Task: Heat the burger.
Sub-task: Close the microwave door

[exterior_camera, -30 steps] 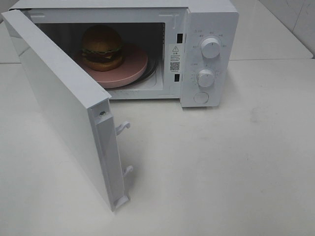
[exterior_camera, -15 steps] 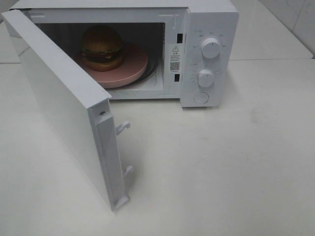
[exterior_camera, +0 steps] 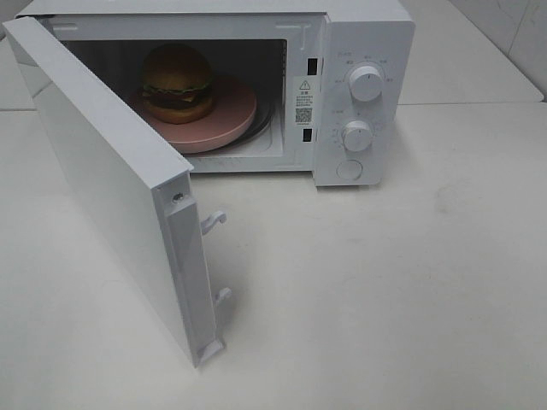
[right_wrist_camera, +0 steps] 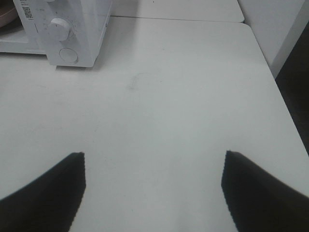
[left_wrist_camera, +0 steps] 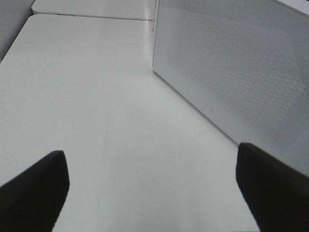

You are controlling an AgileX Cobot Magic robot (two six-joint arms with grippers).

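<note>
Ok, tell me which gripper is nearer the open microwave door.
Left. The left gripper sits close beside the door, facing its outer face; the right gripper is farther off, over the table, facing the bare tabletop right of the microwave.

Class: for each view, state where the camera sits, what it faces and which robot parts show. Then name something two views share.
Exterior high: mounted high, looking down at the table, the open microwave and the burger on its pink plate inside; no robot part shows.
Left wrist: on the left arm, facing the outer face of the door; the open left gripper shows.
Right wrist: on the right arm, facing the bare table, with the lower knob near the upper left corner; the open right gripper shows.
Shared: exterior high and right wrist both show that knob.
</note>
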